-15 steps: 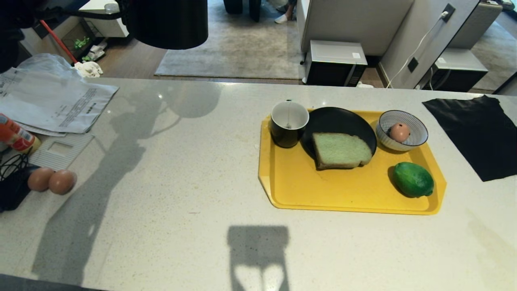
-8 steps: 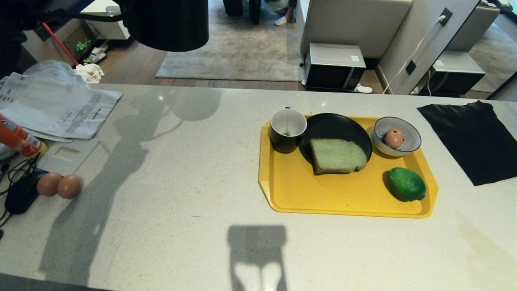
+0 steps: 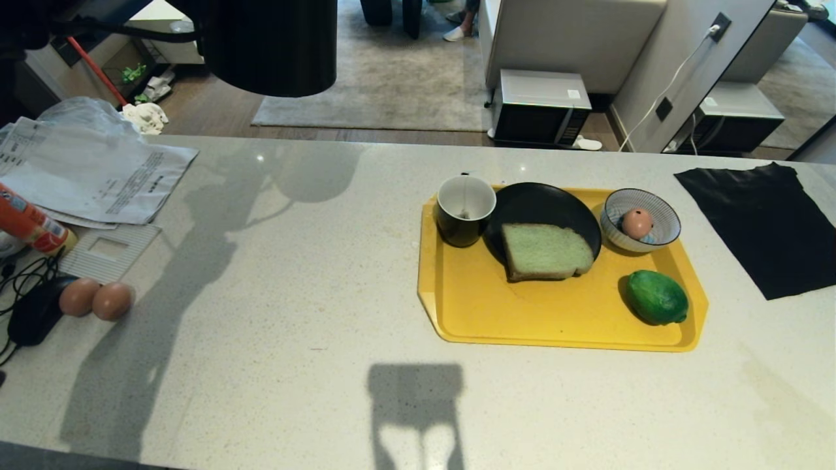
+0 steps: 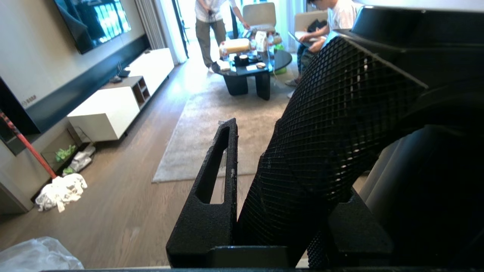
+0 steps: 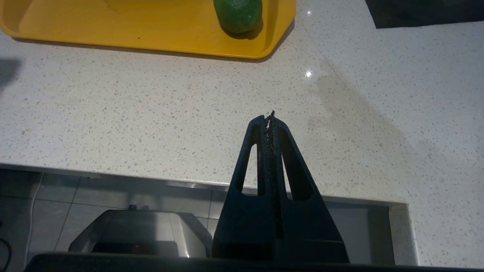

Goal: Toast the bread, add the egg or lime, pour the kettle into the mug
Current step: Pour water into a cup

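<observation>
The black kettle [image 3: 268, 46] hangs in the air above the counter's far left, only its lower body showing in the head view. My left gripper [image 4: 272, 151] is shut on its meshed loop handle [image 4: 332, 124]. On the yellow tray [image 3: 483, 307] stand the black mug [image 3: 465, 210] with its white inside, a black plate [image 3: 522, 199] bearing the pale green bread [image 3: 547, 250], a striped bowl [image 3: 666, 225] with an egg [image 3: 637, 223], and the lime [image 3: 656, 297], also seen from the right wrist [image 5: 238, 15]. My right gripper [image 5: 270, 115] is shut and empty, low by the counter's near edge.
Two loose eggs [image 3: 96, 299], papers [image 3: 91, 173], an orange bottle [image 3: 26, 225] and a black mouse [image 3: 36, 316] crowd the counter's left end. A black cloth [image 3: 764, 222] lies at the right. People are by a coffee table [image 4: 249, 71] in the room beyond.
The whole head view has shifted, so the camera moved; the tray and its things kept their places. The kettle stays held up, a little lower in the picture.
</observation>
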